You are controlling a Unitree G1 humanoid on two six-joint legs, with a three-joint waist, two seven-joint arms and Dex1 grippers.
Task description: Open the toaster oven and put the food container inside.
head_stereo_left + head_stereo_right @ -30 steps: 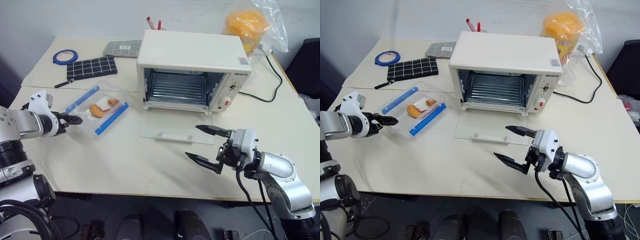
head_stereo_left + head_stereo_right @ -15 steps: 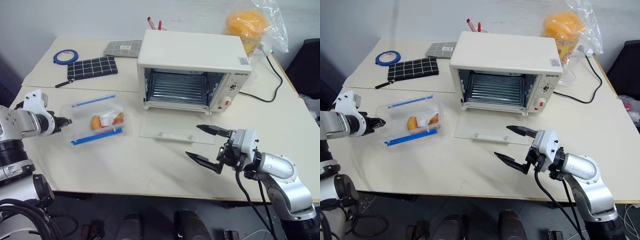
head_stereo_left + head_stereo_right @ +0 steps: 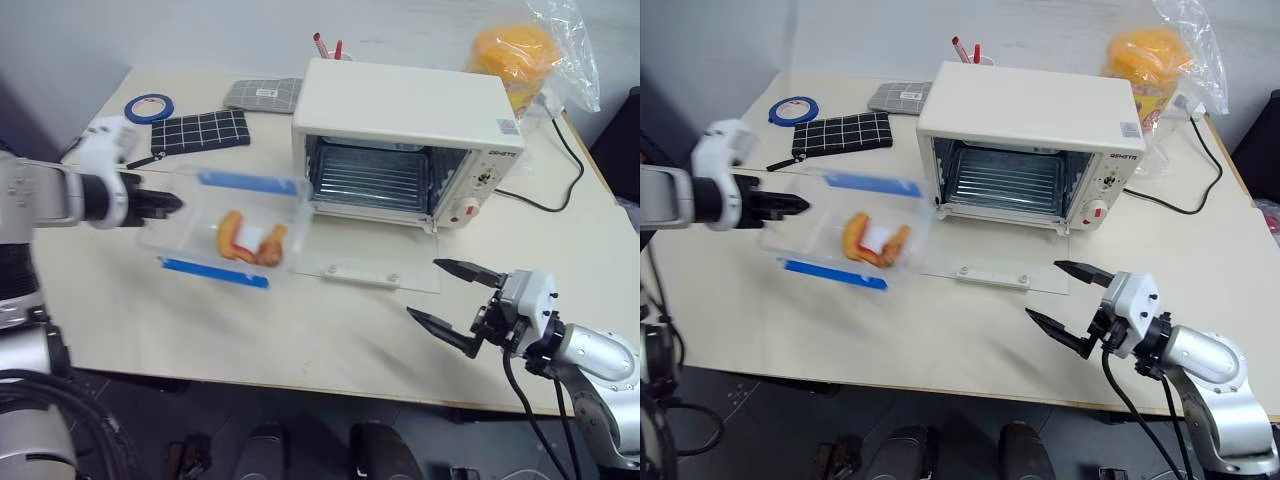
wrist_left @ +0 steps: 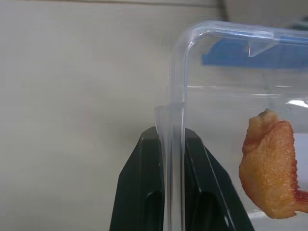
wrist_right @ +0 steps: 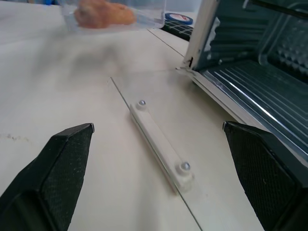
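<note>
Now my left end effector (image 4: 169,144) is clamped on the rim of the food container (image 3: 232,226), which hangs above the table (image 3: 330,330) toward its left edge. The toaster oven (image 3: 408,140), door down, lies to its right; the long axis points there. Orange pieces (image 3: 873,240) are inside. My right end effector (image 3: 448,303) is spread apart near the front edge.

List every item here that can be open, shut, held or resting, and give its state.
Cream-white boxy toaster oven: glass door folded flat open, wire rack bare.
Flat clear plastic food container with blue clips: no lid on, gripped by its rim, lifted off the table.
Left claw: shut on the container rim.
Right claw: open, holding nothing.
</note>
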